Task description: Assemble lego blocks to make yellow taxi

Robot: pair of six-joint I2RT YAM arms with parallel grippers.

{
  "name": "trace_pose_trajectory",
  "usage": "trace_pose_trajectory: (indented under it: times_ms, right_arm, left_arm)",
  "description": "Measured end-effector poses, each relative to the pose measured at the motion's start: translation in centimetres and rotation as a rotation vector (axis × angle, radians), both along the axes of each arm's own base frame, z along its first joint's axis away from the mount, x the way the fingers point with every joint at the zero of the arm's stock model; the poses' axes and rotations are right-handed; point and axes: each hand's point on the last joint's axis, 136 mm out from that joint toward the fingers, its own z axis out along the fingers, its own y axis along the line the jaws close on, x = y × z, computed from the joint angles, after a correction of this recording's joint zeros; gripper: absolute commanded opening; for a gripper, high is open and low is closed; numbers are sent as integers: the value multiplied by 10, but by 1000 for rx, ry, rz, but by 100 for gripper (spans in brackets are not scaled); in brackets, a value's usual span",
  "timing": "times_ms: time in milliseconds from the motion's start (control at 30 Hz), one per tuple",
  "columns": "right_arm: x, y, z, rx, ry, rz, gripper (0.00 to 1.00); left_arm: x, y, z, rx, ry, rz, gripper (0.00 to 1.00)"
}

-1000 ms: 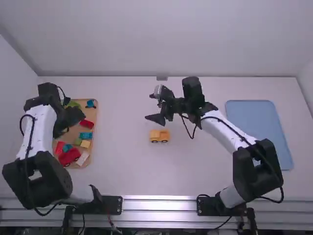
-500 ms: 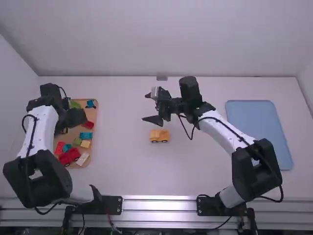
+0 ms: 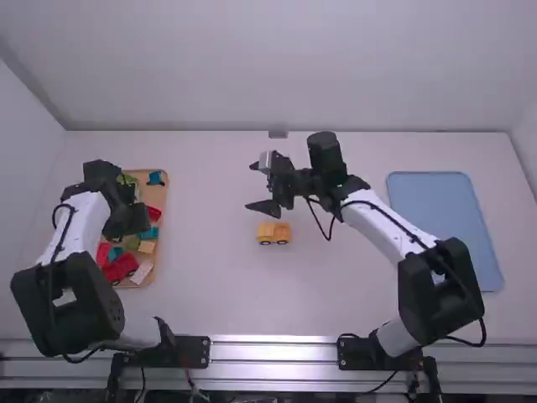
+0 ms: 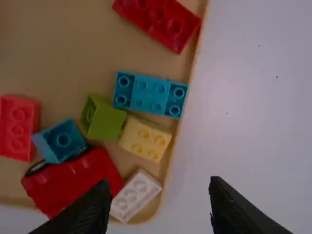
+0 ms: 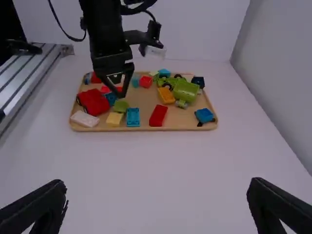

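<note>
Near the middle of the worktop [image 3: 218, 294] stands the yellow taxi [image 3: 273, 233], a small toy vehicle with dark wheels; it sits upright, just to the near side of the right claw [image 3: 251, 186]. That claw points left above the worktop; in the right wrist view its two fingers stand wide apart, open and holding nothing.

On the left lies a wooden tray [image 3: 165, 206] of loose pieces, with the left claw [image 3: 127, 220] hanging over it; in the left wrist view this claw [image 4: 160, 184] is open too, its grasp empty. Toward the tray's near right corner lies a white block [image 4: 135, 195], with a red car body [image 4: 73, 180] to its left; farther off are a pale yellow block [image 4: 145, 139] and, just beside it on the left, a green block [image 4: 103, 119]; beyond these come a turquoise block [image 4: 149, 95] and then a red block [image 4: 158, 21]. Toward the far end an orange block [image 5: 166, 95] lies near a large green piece [image 5: 185, 90]; a blue piece [image 5: 204, 115] is at the far right corner.

Well apart, at the worktop's right side, lies a flat blue tray [image 3: 445, 222].
</note>
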Motion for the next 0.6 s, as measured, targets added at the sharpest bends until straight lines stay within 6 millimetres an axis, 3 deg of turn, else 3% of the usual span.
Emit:
trace_pose_trajectory:
  times_ms: [100,167,367,600]
  right_arm:
    - [8,-9,-2,-7,7,-34,99]
    - [17,-19,-2,-7,9,-64,99]
    - [39,-51,0,6,15,-134,99]
    - [42,-58,-1,5,14,-144,99]
  left_arm:
    - [0,-7,-4,-21,-4,-74,61]
    - [-5,-13,-8,-42,11,-116,49]
    - [-25,-12,-16,-33,108,-123,48]
    - [-34,-11,-41,-56,213,-133,49]
